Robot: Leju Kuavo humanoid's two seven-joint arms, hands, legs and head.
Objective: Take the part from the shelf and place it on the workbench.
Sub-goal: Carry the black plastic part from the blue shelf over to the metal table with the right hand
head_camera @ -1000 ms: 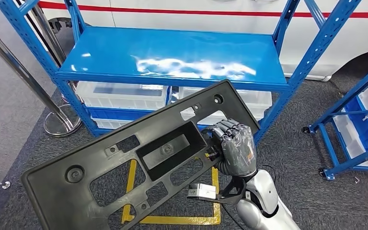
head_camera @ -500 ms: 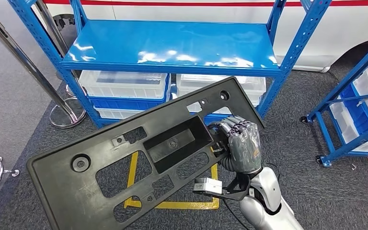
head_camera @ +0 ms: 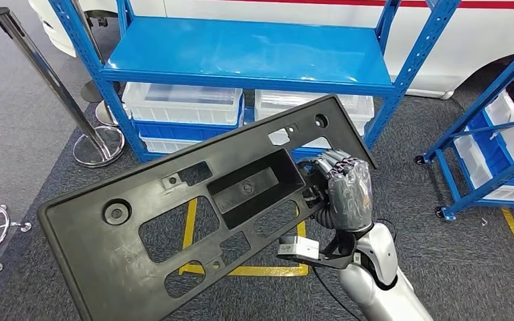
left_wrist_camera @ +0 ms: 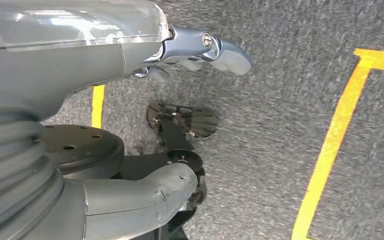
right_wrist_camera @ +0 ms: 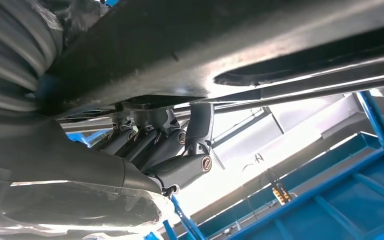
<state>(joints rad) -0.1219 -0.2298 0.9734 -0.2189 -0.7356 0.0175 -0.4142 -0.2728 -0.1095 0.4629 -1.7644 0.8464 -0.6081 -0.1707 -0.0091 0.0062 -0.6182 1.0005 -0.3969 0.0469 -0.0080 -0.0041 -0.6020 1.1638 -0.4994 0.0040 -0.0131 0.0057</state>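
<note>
My right hand [head_camera: 345, 190] is clamped on the right end of the long black plastic part [head_camera: 207, 207], holding it tilted in the air, near me and in front of the blue shelf [head_camera: 247, 50]. My left hand [left_wrist_camera: 130, 75] hangs over grey carpet with yellow floor tape [left_wrist_camera: 330, 145]; its fingers seem loosely spread around nothing, though the view is partial.

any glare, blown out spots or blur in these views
Head view: sharp, soft sheen on the blue shelf. Left wrist view: the carpet is streaked with blur, with glare on the left hand cover. Right wrist view: the black part is dark against a blown-out bright background.
</note>
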